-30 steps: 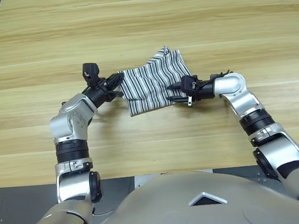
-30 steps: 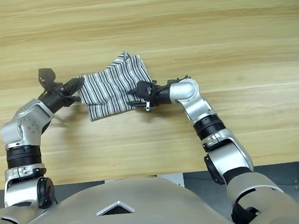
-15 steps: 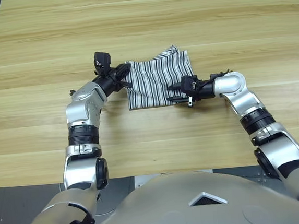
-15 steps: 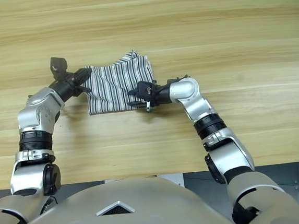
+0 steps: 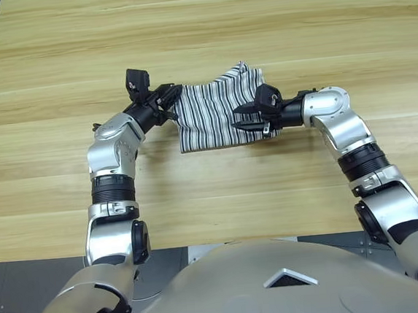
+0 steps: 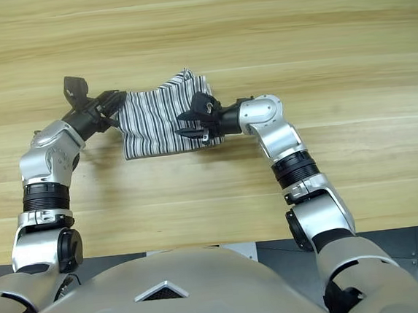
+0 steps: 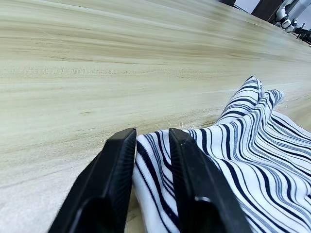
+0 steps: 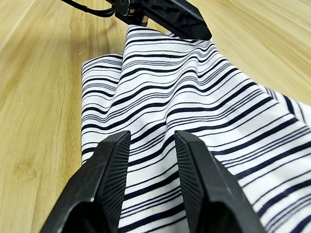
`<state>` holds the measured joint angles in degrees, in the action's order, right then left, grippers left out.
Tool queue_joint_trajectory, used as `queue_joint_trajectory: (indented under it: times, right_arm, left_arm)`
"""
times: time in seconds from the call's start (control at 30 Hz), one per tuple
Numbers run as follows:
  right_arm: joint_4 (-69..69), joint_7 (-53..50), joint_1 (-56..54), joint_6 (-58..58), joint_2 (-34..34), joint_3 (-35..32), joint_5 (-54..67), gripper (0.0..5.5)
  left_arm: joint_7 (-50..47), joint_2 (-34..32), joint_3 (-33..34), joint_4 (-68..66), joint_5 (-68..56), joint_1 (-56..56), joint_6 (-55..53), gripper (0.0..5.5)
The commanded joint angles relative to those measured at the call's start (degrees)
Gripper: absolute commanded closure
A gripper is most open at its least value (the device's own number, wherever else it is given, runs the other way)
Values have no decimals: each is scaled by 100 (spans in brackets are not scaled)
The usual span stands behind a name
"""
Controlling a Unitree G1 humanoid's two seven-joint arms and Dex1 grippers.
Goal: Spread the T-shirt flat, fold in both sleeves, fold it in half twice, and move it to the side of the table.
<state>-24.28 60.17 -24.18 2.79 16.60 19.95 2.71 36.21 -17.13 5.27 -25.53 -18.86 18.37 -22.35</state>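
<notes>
You have the folded striped T-shirt (image 5: 209, 116) lying mid-table (image 5: 256, 20). Your left gripper (image 5: 174, 96) is opening at its far-left corner. Your right gripper (image 5: 237, 119) hangs over its right side, 2 fingers spread, grasping nothing.

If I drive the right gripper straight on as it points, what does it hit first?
Probably the striped T-shirt just ahead of the right gripper; past it, the left gripper. Height over the cloth is unclear.

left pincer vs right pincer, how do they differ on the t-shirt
The left pincer is opening at the T-shirt; the right pincer is open, fabric lying below it. The left pincer is at the shirt's far left corner, the right pincer over its right half. Both are black, two-fingered.
</notes>
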Motion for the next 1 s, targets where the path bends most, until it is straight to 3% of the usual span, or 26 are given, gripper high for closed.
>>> queue_joint_trajectory:
  times: [0.03, 0.3, 0.5, 0.67, 0.77, 0.87, 1.0]
  right_arm:
    - [188, 31, -124, 278, -27, -137, 179, 382]
    - [-232, -625, -463, 569, -462, -474, 311, 382]
    - [-326, -808, -420, 553, -1056, -82, 141, 382]
    - [-1865, -1506, -661, 183, -1421, 228, -513, 382]
    - [-3025, -2319, -1002, -119, -1565, 3, -698, 382]
    - [-4064, -3150, -1446, -264, -1428, -385, -685, 382]
    - [-4920, -3931, -1793, -331, -584, -1126, -475, 382]
  left_arm:
    - [-58, 13, 163, 199, -100, 46, 22, 406]
    - [-780, -116, 633, 175, 33, 277, 507, 406]
    - [-1052, -141, 851, 157, 29, 393, 674, 406]
    - [-1101, -102, 883, 575, -69, 265, 567, 406]
    - [-1110, -82, 881, 771, -126, 162, 500, 406]
    - [-1120, -75, 908, 1100, -215, -5, 413, 406]
    - [-1150, -74, 939, 1469, -314, -123, 290, 406]
